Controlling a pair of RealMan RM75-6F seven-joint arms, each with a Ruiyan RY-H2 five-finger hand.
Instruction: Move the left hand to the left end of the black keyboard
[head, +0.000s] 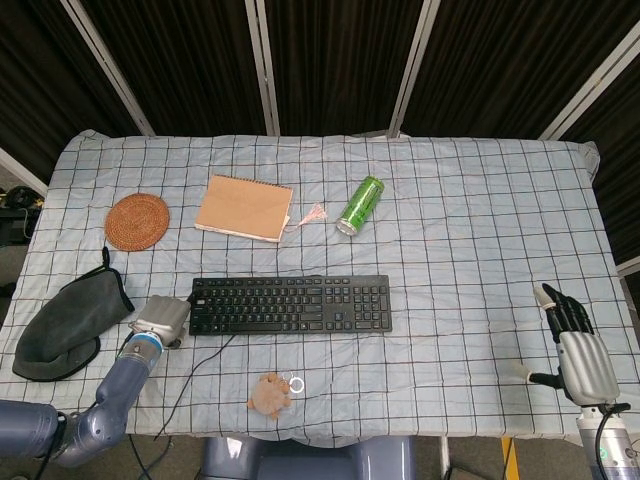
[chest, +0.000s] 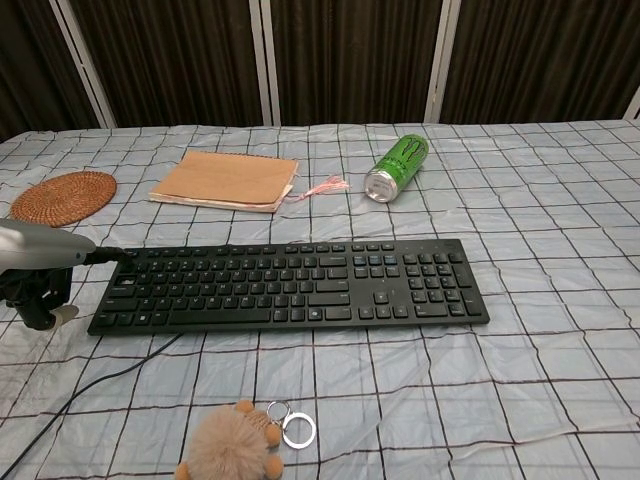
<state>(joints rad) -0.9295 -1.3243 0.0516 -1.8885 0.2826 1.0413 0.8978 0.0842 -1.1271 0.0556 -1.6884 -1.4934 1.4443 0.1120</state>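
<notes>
The black keyboard (head: 290, 304) lies flat near the middle of the checked tablecloth, also seen in the chest view as the black keyboard (chest: 290, 285). My left hand (head: 162, 320) sits right beside its left end, holding nothing. In the chest view the left hand (chest: 40, 265) reaches in from the left edge, and a dark fingertip (chest: 112, 255) meets the keyboard's far left corner. My right hand (head: 580, 345) hovers at the table's front right, fingers stretched out and empty, far from the keyboard.
A dark cloth (head: 65, 325) lies just left of my left hand. The keyboard cable (head: 195, 375) runs toward the front edge, near a plush keychain (head: 272, 392). A woven coaster (head: 137, 221), a tan notebook (head: 244, 208) and a tipped green can (head: 360, 205) lie behind.
</notes>
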